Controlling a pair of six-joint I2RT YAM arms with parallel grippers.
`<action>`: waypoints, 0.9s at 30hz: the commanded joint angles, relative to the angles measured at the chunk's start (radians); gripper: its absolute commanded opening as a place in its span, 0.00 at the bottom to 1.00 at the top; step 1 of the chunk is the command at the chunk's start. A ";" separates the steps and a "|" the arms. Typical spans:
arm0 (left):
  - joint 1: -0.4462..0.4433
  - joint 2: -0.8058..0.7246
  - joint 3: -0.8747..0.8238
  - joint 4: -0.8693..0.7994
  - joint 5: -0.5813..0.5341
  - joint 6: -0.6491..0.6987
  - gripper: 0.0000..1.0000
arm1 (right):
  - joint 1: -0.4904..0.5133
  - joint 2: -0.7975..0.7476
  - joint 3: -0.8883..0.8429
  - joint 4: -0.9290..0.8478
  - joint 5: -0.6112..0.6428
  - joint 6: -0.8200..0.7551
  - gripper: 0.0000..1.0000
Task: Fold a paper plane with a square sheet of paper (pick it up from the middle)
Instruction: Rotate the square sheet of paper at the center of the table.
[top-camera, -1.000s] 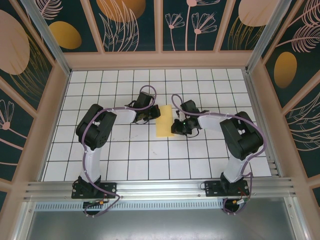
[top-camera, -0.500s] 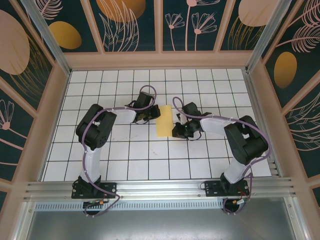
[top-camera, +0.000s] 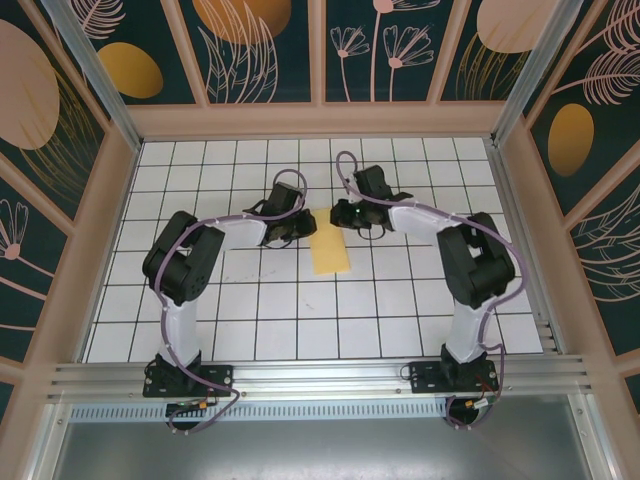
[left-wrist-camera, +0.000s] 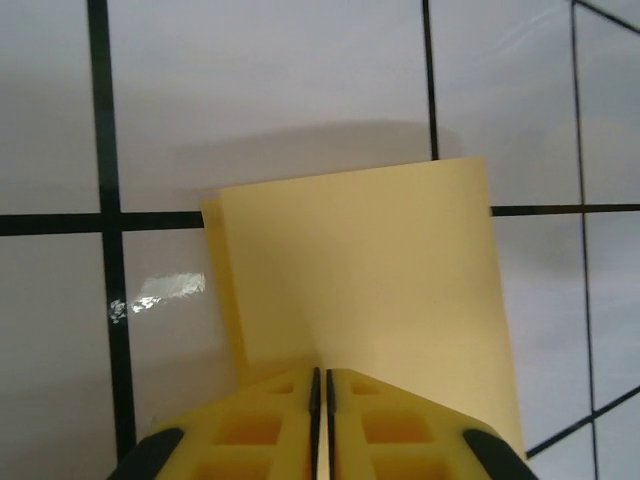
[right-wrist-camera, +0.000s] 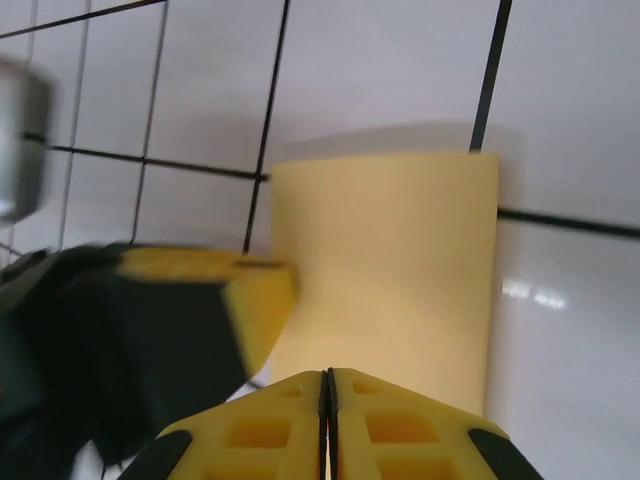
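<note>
The far end of the sheet of paper (top-camera: 331, 252) is hard to follow from above, because both arms' heads crowd over it. The left gripper (top-camera: 296, 234) sits at the paper's far-left corner and the right gripper (top-camera: 343, 216) just past its far-right corner. The sheet is folded to a narrow yellow strip lying flat. In the left wrist view a second layer peeks out along one side.

In that view the left fingers (left-wrist-camera: 290, 425) stand together with only a hairline slit, overlapping the paper's nearest edge. I cannot tell if they pinch it or merely rest over it. The right fingers (right-wrist-camera: 385, 425) are likewise pressed closed over the strip's end, with nothing visibly between them. Beside the paper there, the left arm's yellow fingertip is blurred, and a grey smear in the corner is unreadable.

A second ago the right gripper hung at the paper's right edge, nearer the arm bases. It has since swung to the far end, and its arm stretches out straighter. The left gripper has barely shifted, though its elbow has drifted outward. The paper looks slightly turned.

The surface (top-camera: 250, 320) is white, ruled by a black grid. Wooden-framed walls (top-camera: 260, 50) painted with dark botanical panels surround it, and an aluminium rail (top-camera: 320, 375) runs along the edge nearest the arm bases.
</note>
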 joint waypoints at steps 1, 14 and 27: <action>0.022 -0.088 -0.039 -0.018 -0.064 -0.034 0.16 | -0.004 0.099 0.101 -0.025 0.034 -0.017 0.09; 0.092 -0.215 -0.162 0.004 -0.136 -0.063 0.39 | 0.001 0.273 0.262 -0.143 0.110 -0.011 0.09; 0.019 -0.254 -0.217 0.099 0.041 -0.109 0.43 | -0.056 0.090 0.027 -0.114 0.341 0.259 0.10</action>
